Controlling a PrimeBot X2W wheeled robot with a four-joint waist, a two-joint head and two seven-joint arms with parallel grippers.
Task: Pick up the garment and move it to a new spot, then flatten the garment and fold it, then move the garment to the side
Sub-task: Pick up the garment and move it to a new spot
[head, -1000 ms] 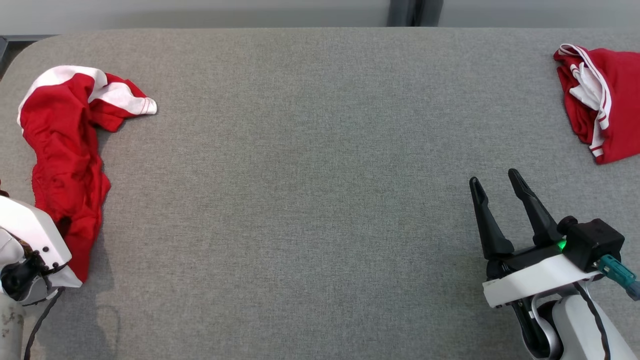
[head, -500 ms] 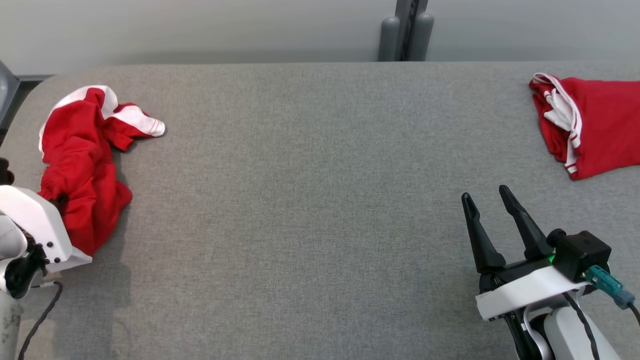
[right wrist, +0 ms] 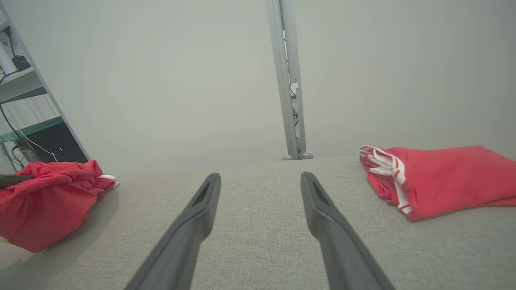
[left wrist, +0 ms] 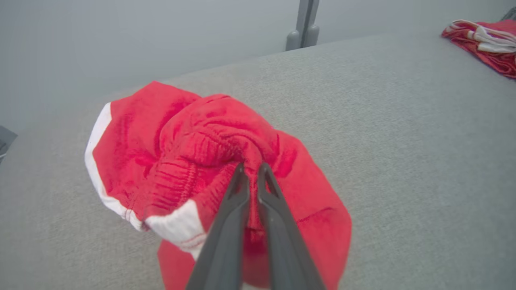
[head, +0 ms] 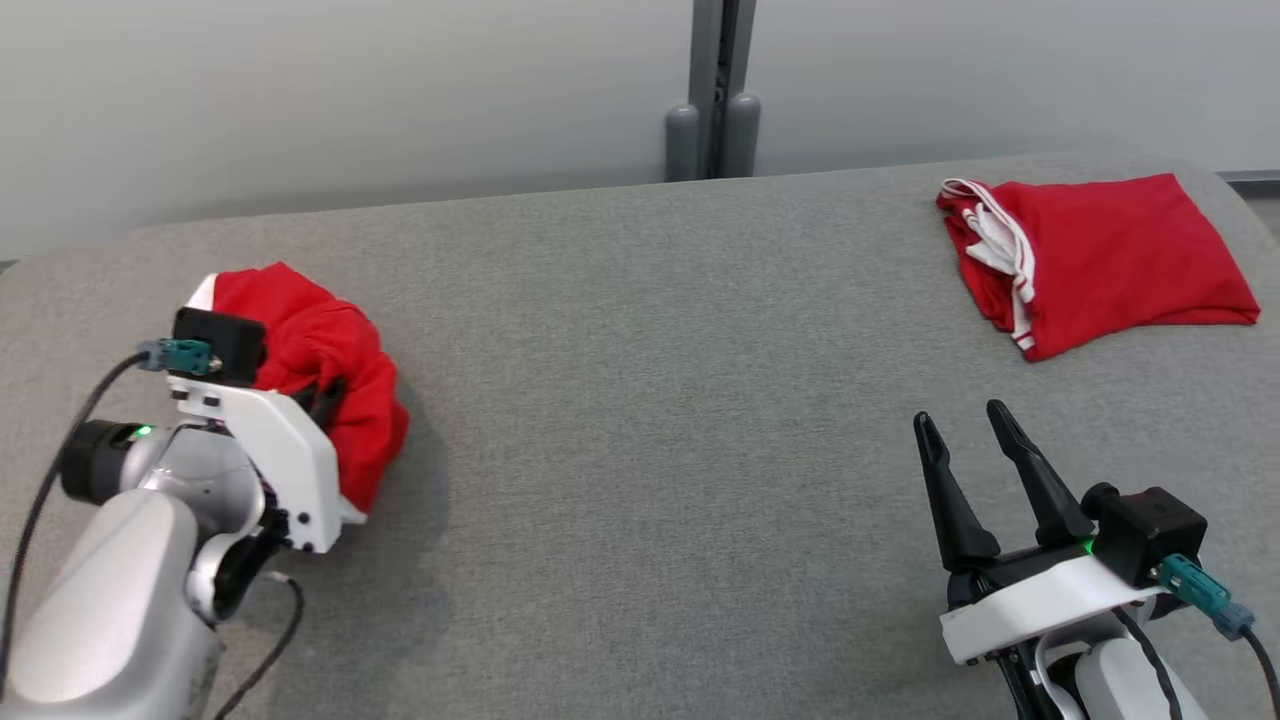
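1. The crumpled red fabric garment with white trim [head: 335, 345] is seen bunched on the grey cloth-covered desk [head: 650, 420], well left of the grey upright post [head: 712, 90].
2. A gathered ridge of it is pinched between the nearly closed jaws of the left end effector [left wrist: 250, 168].
3. The right end effector [head: 957, 412], right of the post, is spread wide and empty.
4. The cloth is judged light and limp. For flattening, the elastic waistband would best be gripped.

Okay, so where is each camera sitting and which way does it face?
Head: on the robot's head, looking down at the table; left arm and right gripper show.
Left wrist: on the left arm, looking along the left gripper, shut on the crumpled garment.
Right wrist: on the right arm, along its open fingers toward the wall.
Shared: all three show the folded garment.
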